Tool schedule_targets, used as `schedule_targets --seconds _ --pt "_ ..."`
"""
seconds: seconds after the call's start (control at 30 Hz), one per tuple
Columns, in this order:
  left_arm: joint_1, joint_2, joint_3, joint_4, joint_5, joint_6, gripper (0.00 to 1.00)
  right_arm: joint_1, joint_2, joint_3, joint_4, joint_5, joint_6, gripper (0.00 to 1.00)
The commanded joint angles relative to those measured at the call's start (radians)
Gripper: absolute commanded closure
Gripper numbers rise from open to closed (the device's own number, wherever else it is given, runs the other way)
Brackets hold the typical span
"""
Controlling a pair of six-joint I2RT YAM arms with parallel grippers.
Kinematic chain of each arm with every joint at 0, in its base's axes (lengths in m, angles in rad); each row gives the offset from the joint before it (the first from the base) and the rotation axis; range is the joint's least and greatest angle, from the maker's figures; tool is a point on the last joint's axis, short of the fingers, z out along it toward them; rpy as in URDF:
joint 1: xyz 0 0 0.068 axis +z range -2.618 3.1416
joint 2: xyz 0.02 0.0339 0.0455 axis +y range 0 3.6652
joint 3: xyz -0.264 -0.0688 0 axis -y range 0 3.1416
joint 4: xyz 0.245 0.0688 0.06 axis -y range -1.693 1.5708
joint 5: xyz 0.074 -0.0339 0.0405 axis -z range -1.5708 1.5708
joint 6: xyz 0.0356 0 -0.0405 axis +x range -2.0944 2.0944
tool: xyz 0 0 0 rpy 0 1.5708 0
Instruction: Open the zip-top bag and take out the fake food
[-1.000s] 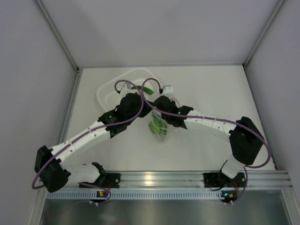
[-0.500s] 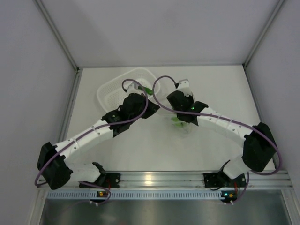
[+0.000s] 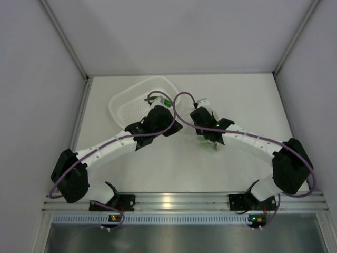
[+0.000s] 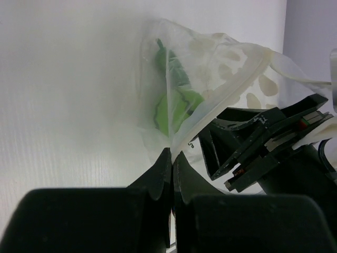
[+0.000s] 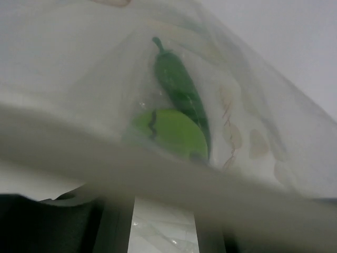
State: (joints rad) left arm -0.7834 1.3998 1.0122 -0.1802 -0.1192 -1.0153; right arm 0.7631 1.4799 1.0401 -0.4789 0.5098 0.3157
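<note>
Left claw (image 4: pixel 171 154) pinches the bag (image 4: pixel 218 55) rim; right claw part open; food (image 4: pixel 171 108) inside; opening, removal pending.

Your left arm (image 3: pixel 105 149) and right arm (image 3: pixel 247 139) are skinny white tubes joined by chunky black motor housings (image 3: pixel 71 182), with a purple cable (image 3: pixel 183 94) looping off each wrist. The left gripper (image 4: pixel 171 158) has tapered matte-black fingers (image 4: pixel 158 176), and there's a tiny green light on the right arm's base.

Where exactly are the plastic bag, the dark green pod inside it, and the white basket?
zip-top bag (image 4: pixel 221 68), left wrist view, its blotchy clear side.
dark green pod (image 5: pixel 179 87), right wrist view, mid-length.
white basket (image 3: pixel 131 103), top external view, bare perforated floor.
</note>
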Motion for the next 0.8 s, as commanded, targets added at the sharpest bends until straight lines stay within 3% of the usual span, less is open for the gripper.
schedule_targets --seconds 0.0,0.17,0.37,0.43,0.57,0.7,0.77 --pt "0.004 -0.016 0.051 0.035 0.004 0.034 1.0 -0.028 0.017 -0.026 0.022 -0.065 0.032 0.55" --pt "0.004 0.008 0.081 0.035 0.039 0.047 1.0 -0.061 0.039 -0.043 0.028 -0.068 0.051 0.36" --pt "0.004 0.019 0.089 0.035 0.046 0.05 1.0 -0.079 0.086 -0.054 0.03 -0.108 0.062 0.26" --pt "0.004 0.019 0.091 0.035 0.041 0.052 1.0 -0.085 0.101 -0.058 0.026 -0.114 0.065 0.17" --pt "0.004 0.024 0.092 0.035 0.038 0.053 1.0 -0.09 0.123 -0.074 0.023 -0.125 0.074 0.09" --pt "0.004 0.028 0.097 0.035 0.038 0.053 1.0 -0.088 0.154 -0.083 0.025 -0.131 0.08 0.09" --pt "0.004 0.028 0.097 0.036 0.038 0.053 1.0 -0.088 0.146 -0.089 0.026 -0.131 0.085 0.17"
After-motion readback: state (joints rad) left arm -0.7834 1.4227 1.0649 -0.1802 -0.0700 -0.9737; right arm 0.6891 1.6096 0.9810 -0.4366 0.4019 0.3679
